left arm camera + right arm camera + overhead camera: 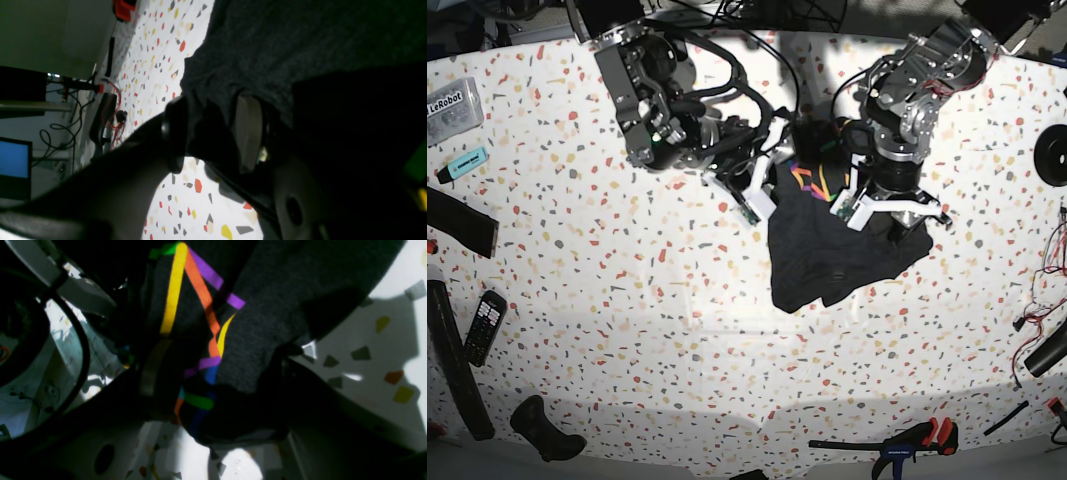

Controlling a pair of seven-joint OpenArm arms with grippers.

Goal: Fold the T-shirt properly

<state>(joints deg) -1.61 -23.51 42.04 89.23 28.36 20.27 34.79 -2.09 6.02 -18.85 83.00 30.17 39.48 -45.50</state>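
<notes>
The speckled white worktop [627,300] is carrying everything, and the T-shirt [827,260] is lying in a bunched heap a little toward one o'clock from its middle, dark side mostly up, with a sliver of the coloured line print [807,183] showing at the heap's twelve o'clock edge. Both arms are reaching down onto that far edge, probably because that is the hem or shoulder line they mean to lift and carry over for a fold.

The left claw [213,133] is working at the heap's two o'clock corner. In the left wrist view a thick fold of dark cloth is sitting between its pale pad and its dark finger, so it is gripping the T-shirt by a gathered edge. The right claw [213,396] is sitting at the eleven o'clock corner. In the right wrist view printed fabric is bunching between its spread fingers, and it looks to be grasping that thick wad too, though the shadow is making the contact hard to confirm.

Judging by the crumpled shape, the fold is barely begun, and the cloth needs spreading flat first.

Small clutter is lying well apart from the work: a remote [484,326] at nine o'clock and a clamp [912,440] at five o'clock.
</notes>
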